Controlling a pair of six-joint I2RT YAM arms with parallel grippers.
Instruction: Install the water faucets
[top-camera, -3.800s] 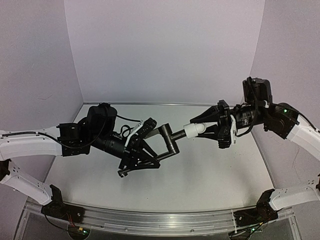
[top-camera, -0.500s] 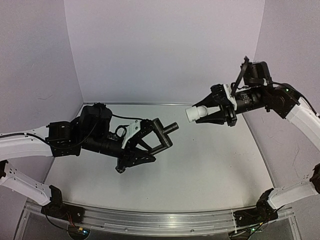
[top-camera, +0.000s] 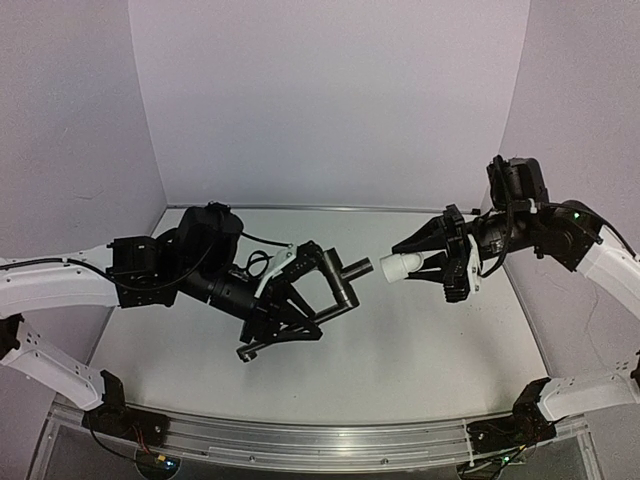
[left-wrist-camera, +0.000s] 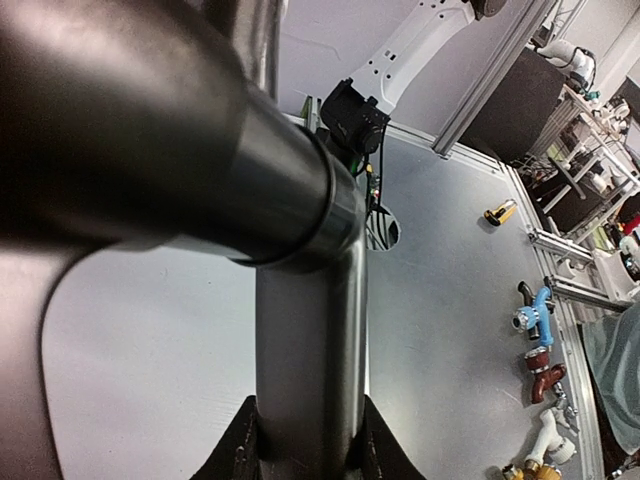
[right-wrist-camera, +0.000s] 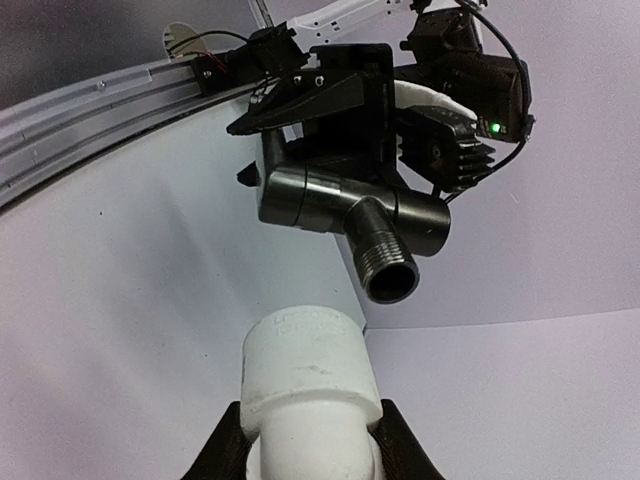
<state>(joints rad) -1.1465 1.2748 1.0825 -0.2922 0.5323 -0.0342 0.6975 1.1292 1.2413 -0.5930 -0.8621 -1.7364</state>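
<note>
- Left gripper (top-camera: 312, 283): I see its jaws clamped on the black pipe (top-camera: 338, 278). The pipe is held in the air above the table (top-camera: 420, 350), with its short end pointing right.
- Right gripper (top-camera: 428, 262): its jaws are closed around the white fitting (top-camera: 399, 267), also held off the table.
- Gap: the pipe's threaded stub and the fitting face each other, roughly in line, near but not touching.
- Right wrist view: I see the stub's opening just beyond the fitting's rim.
</note>
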